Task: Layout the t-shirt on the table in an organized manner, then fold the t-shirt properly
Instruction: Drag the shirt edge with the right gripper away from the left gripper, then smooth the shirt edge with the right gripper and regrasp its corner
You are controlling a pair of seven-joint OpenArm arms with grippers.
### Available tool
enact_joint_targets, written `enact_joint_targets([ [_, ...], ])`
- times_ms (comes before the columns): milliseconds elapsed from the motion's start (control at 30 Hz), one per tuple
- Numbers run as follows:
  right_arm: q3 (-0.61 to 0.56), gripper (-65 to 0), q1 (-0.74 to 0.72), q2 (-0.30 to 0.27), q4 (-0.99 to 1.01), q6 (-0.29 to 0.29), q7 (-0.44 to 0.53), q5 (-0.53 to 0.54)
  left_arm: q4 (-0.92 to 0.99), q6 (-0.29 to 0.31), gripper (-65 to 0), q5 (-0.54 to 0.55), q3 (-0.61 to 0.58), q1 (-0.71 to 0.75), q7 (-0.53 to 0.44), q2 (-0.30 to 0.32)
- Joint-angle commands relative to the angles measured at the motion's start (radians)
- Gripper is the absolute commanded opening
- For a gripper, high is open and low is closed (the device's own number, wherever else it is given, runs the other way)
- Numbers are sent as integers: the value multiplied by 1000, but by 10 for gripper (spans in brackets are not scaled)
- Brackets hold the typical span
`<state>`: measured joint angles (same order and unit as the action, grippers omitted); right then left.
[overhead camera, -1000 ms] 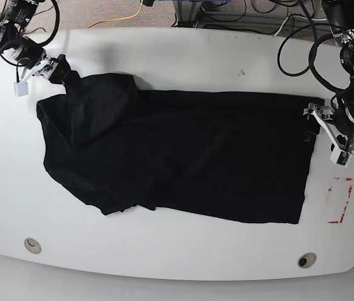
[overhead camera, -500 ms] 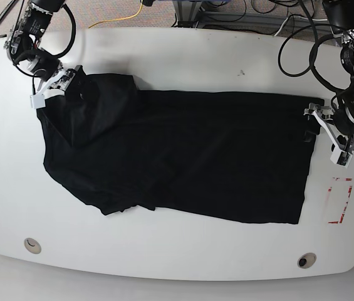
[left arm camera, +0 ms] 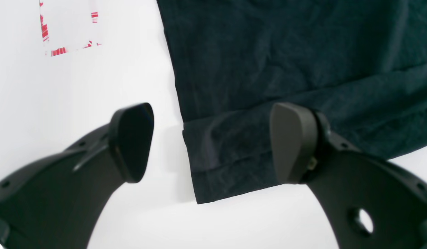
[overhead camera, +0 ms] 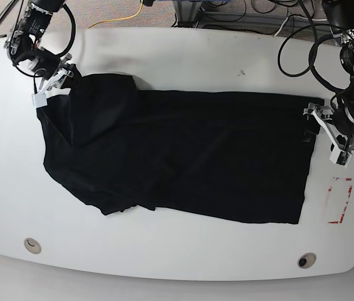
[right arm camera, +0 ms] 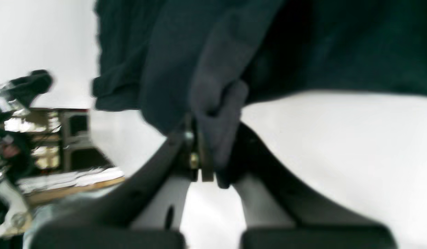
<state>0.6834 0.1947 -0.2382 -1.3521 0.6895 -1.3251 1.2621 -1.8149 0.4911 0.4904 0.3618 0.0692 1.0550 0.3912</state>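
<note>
T-shirt [right arm camera: 213, 114] fold (black) between clamped right end effector [right arm camera: 203, 166] fingers.

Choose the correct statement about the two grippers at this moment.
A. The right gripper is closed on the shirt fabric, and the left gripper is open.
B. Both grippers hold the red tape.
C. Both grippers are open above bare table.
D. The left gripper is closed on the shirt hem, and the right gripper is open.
A: the right gripper pinches a fold of the t-shirt, while the left gripper stands open over its corner.
</note>
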Motion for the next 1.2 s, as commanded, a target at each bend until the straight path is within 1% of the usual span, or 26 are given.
enact_joint_targets([
  [0,5,-615,-16,-16,-17,9,-12,84,-15,-1,-167,6,7,-13,-19,7],
  [33,5,-623,-19,-16,-17,9,-17,120,-15,-1,-167,4,7,-13,-19,-2],
  [100,5,-648,-19,-16,-17,9,-23,158,-15,-1,-167,4,7,-13,-19,-11],
  [200,2,-650,-27,-16,-17,9,-40,221,-15,-1,-167,4,7,-13,-19,-13],
  [467,-20,-650,-84,-17,-17,9,-58,221,-16,-1,-167,4,7,-13,-19,-13],
  [800,-72,-650,-220,-13,-11,9,-57,221,-18,-6,-167,4,6,-13,-19,-13],
  [1000,-72,-650,-311,17,-8,9,-55,221,-18,-6,-167,4,6,-13,-19,-13],
  [1100,-72,-648,-344,20,13,9,-55,221,-18,-6,-167,4,6,-13,-19,-13],
  [1167,-72,-623,-369,32,56,9,-55,221,-18,-6,-167,4,6,-13,-19,-13],
])
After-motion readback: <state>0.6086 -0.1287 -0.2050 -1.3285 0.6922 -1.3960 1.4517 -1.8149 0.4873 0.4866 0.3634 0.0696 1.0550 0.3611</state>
